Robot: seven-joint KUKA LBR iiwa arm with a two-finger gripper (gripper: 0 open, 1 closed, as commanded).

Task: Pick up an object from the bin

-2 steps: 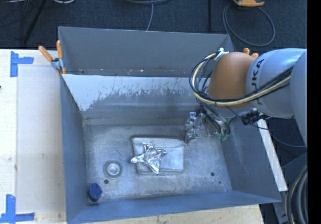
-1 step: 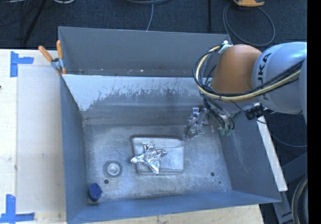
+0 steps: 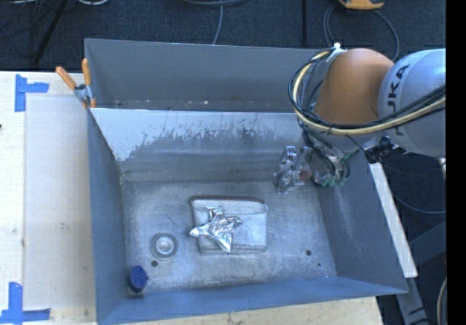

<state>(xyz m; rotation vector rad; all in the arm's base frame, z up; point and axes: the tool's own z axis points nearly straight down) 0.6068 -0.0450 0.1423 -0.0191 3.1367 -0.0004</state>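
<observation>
Hand point(image 3: 288, 170) apart from plane point(image 3: 217, 227), disc point(image 3: 164, 245), cap point(image 3: 136, 278)

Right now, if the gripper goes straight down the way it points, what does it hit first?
Probably bare bin floor: the gripper hangs near the back right, apart from the grey pad with the crumpled foil. Depth is hard to judge.
</observation>
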